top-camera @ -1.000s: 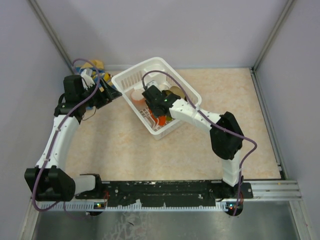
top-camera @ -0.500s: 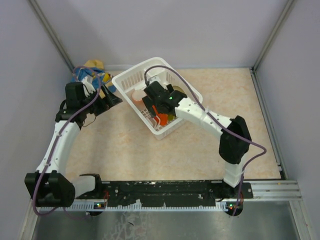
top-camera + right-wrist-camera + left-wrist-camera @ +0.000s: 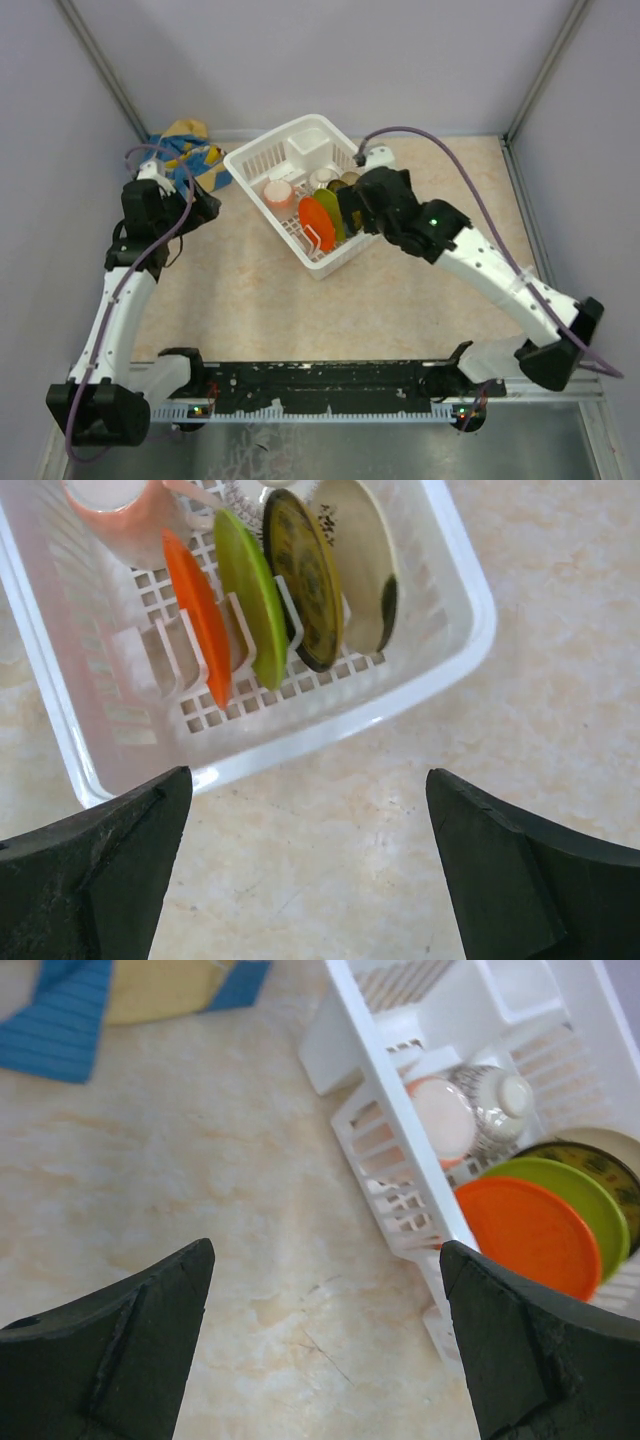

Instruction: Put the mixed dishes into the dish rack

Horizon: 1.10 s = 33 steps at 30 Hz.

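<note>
1. Your left hand [image 3: 325,1260] is spread wide and holds nothing. It hangs over bare bench [image 3: 250,290], just left of the rack [image 3: 272,148].
2. Your right hand [image 3: 308,780] is also wide open and holds nothing. It sits above the rack's right side, with the rack's near rim and the bench below its fingers.
3. The rack stands at an angle at the far middle of the bench.
4. 4 plates stand on edge in the rib slots, side by side: orange plate [image 3: 315,222], green plate [image 3: 331,212], brown plate [image 3: 305,575], cream plate [image 3: 362,560].
5. The cup [image 3: 443,1120] and the bowl [image 3: 495,1100] lie touching inside the rack, just beyond the plates.
6. The cloth [image 3: 190,150] lies bunched in the far left corner, apart from the rack.
</note>
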Available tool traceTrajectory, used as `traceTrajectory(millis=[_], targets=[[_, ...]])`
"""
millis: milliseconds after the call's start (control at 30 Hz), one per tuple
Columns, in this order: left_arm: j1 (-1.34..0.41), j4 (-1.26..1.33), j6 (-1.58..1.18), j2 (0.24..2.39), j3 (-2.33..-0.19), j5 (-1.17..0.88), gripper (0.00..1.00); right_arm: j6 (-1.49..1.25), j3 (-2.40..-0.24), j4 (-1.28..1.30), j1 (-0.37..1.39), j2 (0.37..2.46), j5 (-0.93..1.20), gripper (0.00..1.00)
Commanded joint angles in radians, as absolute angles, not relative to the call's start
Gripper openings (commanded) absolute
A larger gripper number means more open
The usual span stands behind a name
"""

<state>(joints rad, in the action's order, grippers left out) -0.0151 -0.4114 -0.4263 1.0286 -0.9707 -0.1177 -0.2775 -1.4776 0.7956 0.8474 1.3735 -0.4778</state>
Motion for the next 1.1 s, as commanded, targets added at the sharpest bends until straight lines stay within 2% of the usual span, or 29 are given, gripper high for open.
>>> traceTrajectory(millis=[0,67,167,333,500,667,767,900,1067], targets=[[-0.007,-0.323,-0.304,0.988,-0.914,0.135,1.00,-0.357,-1.361,0.839,0.761,1.191,-0.509,1.00],[-0.007,-0.216,-0.170,0.959,-0.838,0.164,1.00,-0.358,-1.306,0.842,0.673,1.130,-0.434,1.00],[-0.006,-0.037,-0.128,0.913,-0.684,0.296,1.00,-0.334,-1.259,0.858,0.579,1.068,-0.387,1.00],[-0.006,0.485,-0.044,0.892,-0.353,0.177,1.00,-0.326,-1.226,0.866,0.518,1.035,-0.348,1.00],[0.015,0.797,-0.062,1.148,-0.258,0.089,1.00,-0.316,-1.201,0.857,0.488,1.037,-0.280,1.00],[0.020,1.109,-0.040,1.379,-0.214,0.015,1.00,-0.289,-1.170,0.839,0.486,1.033,-0.330,1.00],[0.024,1.331,-0.012,1.481,-0.147,-0.035,1.00,-0.239,-1.100,0.739,0.473,1.012,-0.353,1.00],[0.024,1.753,0.022,1.643,-0.032,-0.106,1.00,-0.166,-0.943,0.497,0.425,0.953,-0.334,1.00],[0.024,1.700,0.001,1.619,-0.037,-0.034,1.00,-0.114,-0.733,0.142,0.249,0.871,-0.272,1.00]])
